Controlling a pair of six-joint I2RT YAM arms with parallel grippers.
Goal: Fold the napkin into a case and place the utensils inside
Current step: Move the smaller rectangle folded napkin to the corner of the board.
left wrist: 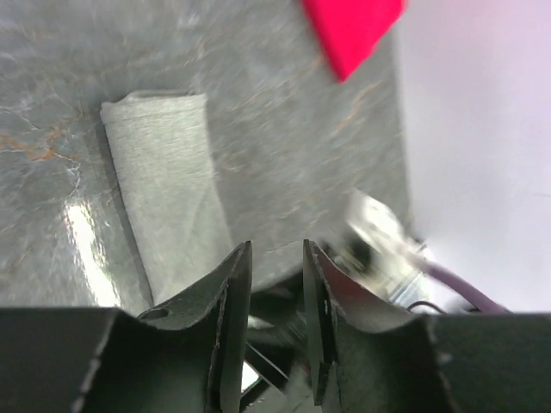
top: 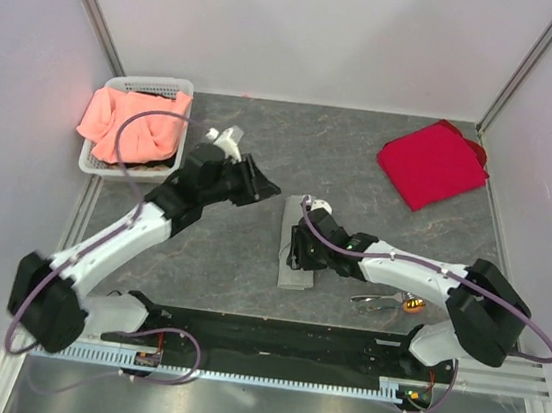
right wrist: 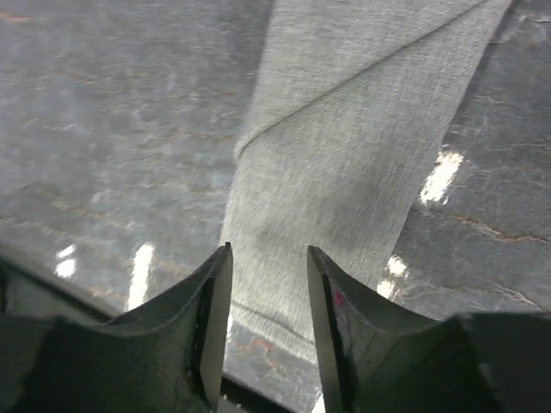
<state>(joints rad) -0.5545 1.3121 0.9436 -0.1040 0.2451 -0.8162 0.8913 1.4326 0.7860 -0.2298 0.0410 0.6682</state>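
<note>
- We see the left gripper [left wrist: 277, 245] spread and empty.
- The right gripper [right wrist: 269, 249] hovers spread above the folded napkin [right wrist: 362, 129].
- The utensils [top: 387, 303] lie near the worktop [top: 265, 135]'s near edge.

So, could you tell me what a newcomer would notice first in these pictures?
The bright red cloth at the far right corner stands out most, then the salmon-orange cloth heaped in the white basket at the far left. In the middle, the grey-green napkin lies folded into a narrow strip under the right end effector, with the silvery utensils near that arm's base.
</note>
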